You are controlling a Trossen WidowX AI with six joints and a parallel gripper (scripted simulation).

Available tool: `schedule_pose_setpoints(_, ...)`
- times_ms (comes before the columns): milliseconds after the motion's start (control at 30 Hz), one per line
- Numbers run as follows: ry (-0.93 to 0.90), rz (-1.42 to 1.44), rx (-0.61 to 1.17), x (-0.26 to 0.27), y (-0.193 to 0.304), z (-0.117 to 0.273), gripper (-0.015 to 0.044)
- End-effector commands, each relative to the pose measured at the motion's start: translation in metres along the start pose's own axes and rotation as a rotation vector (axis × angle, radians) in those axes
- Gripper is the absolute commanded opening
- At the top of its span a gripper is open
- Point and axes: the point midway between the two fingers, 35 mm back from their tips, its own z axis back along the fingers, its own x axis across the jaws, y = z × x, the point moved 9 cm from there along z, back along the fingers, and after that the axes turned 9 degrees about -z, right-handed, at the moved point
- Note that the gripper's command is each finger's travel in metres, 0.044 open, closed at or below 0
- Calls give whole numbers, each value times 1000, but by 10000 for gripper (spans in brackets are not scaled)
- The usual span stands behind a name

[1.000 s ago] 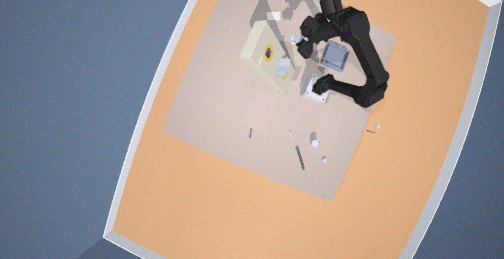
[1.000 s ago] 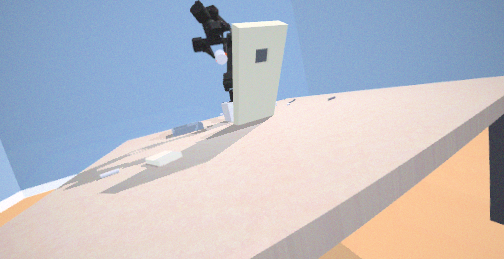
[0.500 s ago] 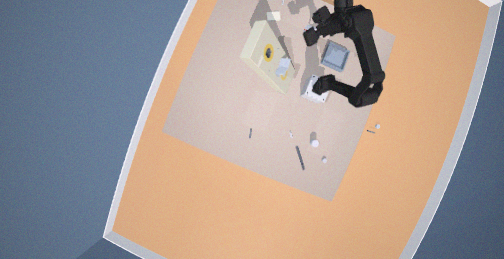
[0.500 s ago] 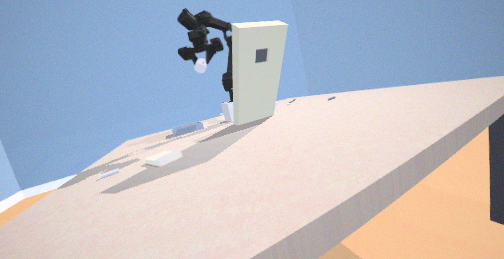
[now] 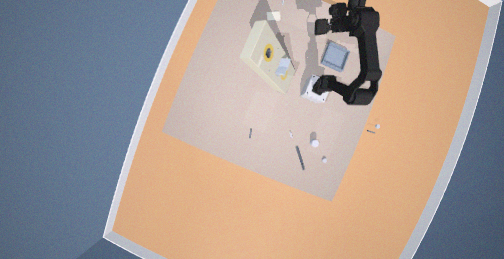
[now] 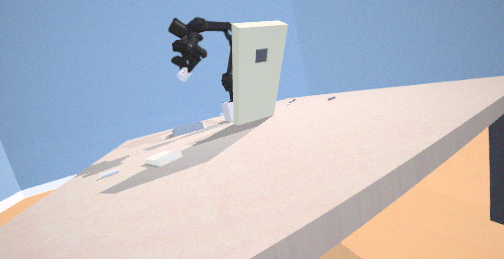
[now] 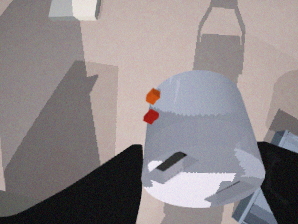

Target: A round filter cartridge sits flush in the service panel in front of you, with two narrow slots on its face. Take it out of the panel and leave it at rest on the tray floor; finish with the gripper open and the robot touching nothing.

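Cartridge [image 6: 183, 74] [image 7: 202, 135] clamped in pincer [image 6: 183, 67] [image 7: 198, 153], held aloft above counter [image 5: 225, 115] [image 6: 300, 175], out of service panel [image 5: 255, 50] [image 6: 257, 75], 2 small blocks, orange [image 7: 153, 96] and red [image 7: 151, 116], on cartridge side, blue-grey tray [image 5: 335, 56] [image 6: 188, 128] on counter near white arm base [image 5: 309, 95] [image 6: 227, 111].

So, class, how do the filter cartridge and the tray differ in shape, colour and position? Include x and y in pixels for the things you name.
The cartridge [image 6: 184, 74] [image 7: 200, 140] is rounded; the tray [image 5: 324, 63] is square. The cartridge is whitish, the tray blue-grey. The cartridge hangs in the hand [image 7: 202, 150]; the tray sits on the table. Neither touches the other.
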Motion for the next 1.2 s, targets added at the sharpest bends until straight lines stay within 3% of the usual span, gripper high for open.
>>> schedule_pose_setpoints(0, 55, -96, -20, -15, -2, -3, 0)
schedule_pose_setpoints(233, 64, -111, -22, -19, -2, -6, 0)
schedule_pose_setpoints(567, 161, -272, -39, -66, 12, -41, 0)
schedule_pose_setpoints(1167, 337, -571, -67, -145, 73, -86, 0)
